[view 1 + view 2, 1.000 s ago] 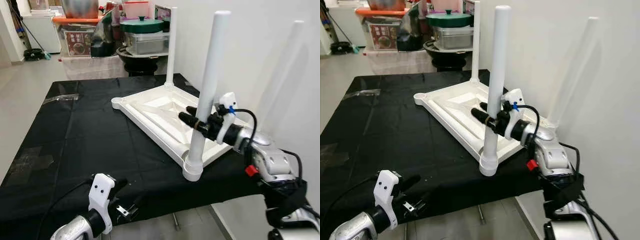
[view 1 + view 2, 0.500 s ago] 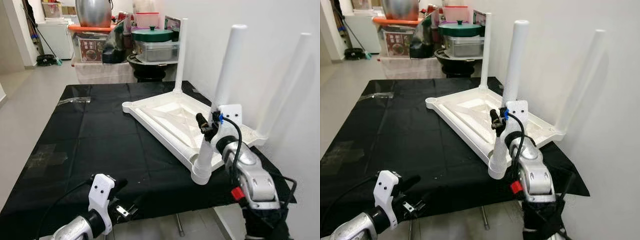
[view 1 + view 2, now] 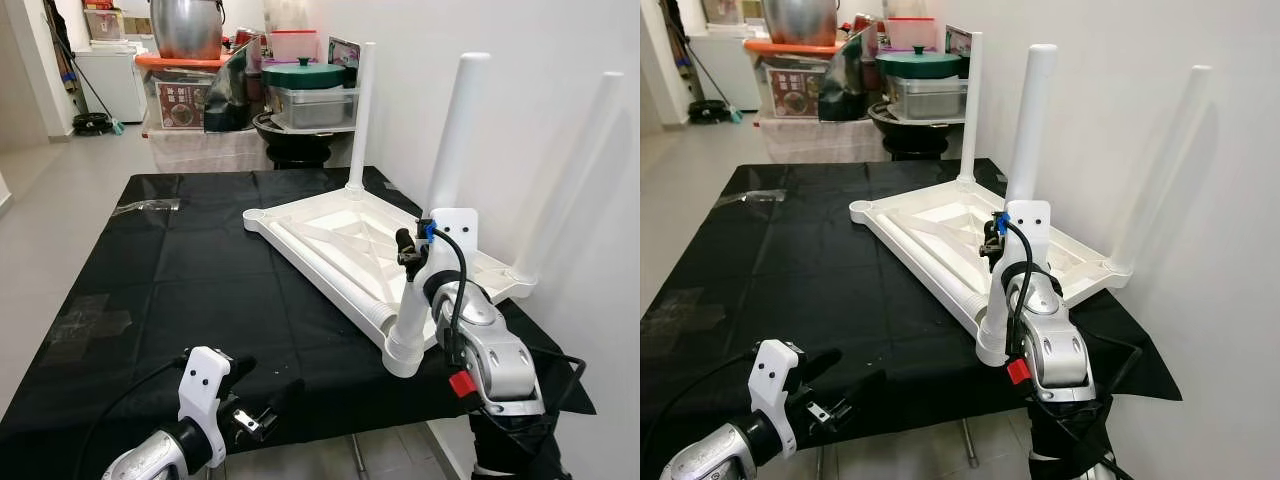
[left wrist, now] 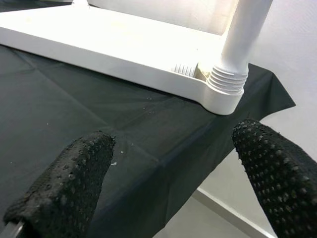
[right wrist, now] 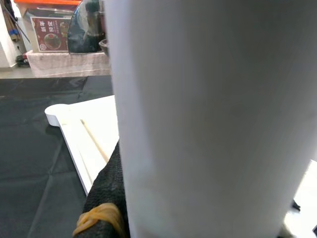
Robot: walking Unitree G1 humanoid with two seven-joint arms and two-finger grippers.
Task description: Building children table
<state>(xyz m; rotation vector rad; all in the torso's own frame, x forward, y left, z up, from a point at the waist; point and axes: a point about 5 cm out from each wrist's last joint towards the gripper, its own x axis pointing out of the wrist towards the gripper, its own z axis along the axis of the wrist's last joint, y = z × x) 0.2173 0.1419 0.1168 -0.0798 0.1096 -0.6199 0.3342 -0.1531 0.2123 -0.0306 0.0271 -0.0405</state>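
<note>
Smooth white plastic tabletop [image 3: 330, 235] inverted on black cloth [image 3: 180, 270]; right gripper [image 3: 412, 250] clamps cylindrical leg [image 3: 440, 190]; left gripper [image 4: 173, 168] fingers apart, empty.

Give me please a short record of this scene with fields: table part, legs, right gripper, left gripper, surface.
table part: white tabletop lying upside down
legs: three white legs upright; fourth corner socket without leg
right gripper: shut on the near leg
left gripper: open, low at the near edge, holding nothing
surface: black cloth
</note>
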